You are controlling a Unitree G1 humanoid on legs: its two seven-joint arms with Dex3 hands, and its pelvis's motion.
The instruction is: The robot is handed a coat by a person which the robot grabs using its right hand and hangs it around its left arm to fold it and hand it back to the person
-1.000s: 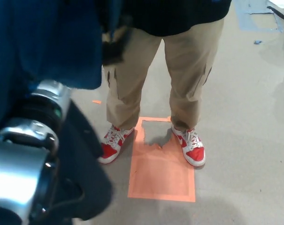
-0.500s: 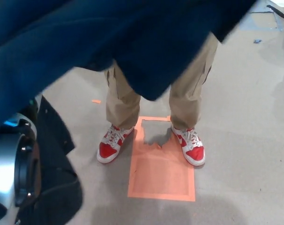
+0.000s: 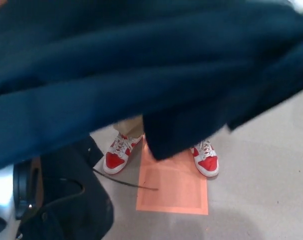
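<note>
A dark blue coat (image 3: 141, 75) spreads across the whole upper part of the head view and hangs close to the camera. One lower flap (image 3: 171, 135) drops in front of the person's legs. At the bottom left shows a silver and black part of my left arm (image 3: 11, 192), with black fabric (image 3: 71, 200) draped against it. A thin dark cord (image 3: 126, 184) trails from that fabric. Neither of my hands shows; the coat hides whatever is under it.
A person stands facing me, with only a bit of tan trouser (image 3: 128, 127) and red and white shoes (image 3: 118, 156) (image 3: 206, 161) visible. Between the shoes lies an orange rectangle (image 3: 174, 187) marked on the grey floor (image 3: 261, 190).
The coat has spread wider and dropped lower, now covering the person's body and most of the legs. My left arm has risen a little.
</note>
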